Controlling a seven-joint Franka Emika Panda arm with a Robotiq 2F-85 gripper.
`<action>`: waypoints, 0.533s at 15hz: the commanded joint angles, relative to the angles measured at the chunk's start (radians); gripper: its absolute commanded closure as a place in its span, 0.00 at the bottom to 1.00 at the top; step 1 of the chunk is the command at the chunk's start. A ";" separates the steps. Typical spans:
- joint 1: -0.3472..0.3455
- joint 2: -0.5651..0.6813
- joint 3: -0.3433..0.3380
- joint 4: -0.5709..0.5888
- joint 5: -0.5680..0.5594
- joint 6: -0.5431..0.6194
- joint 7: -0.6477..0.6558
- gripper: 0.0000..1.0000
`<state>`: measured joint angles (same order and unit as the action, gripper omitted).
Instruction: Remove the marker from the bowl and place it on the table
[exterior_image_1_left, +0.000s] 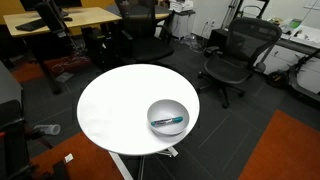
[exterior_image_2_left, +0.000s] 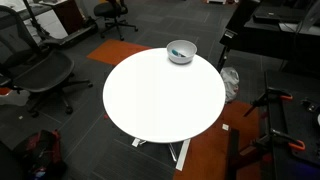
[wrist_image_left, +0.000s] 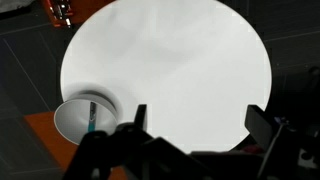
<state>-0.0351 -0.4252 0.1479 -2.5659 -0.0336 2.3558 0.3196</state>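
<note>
Marker (exterior_image_1_left: 168, 121) lying inside the bowl (exterior_image_1_left: 153, 110), near the table (exterior_image_1_left: 115, 110) edge.
Gripper (wrist_image_left: 197, 118) hangs above the white top, jaws spread wide, bowl off to one side.

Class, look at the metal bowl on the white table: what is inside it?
Only the teal-blue marker lies inside the bowl, across its bottom. The patch of bowl beneath it is hidden.
</note>
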 joint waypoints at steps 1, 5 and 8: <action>0.008 0.000 -0.008 0.002 -0.004 -0.003 0.003 0.00; 0.008 0.000 -0.008 0.002 -0.004 -0.003 0.003 0.00; -0.004 0.003 -0.014 0.010 -0.016 0.001 0.002 0.00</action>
<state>-0.0351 -0.4252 0.1469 -2.5658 -0.0336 2.3558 0.3196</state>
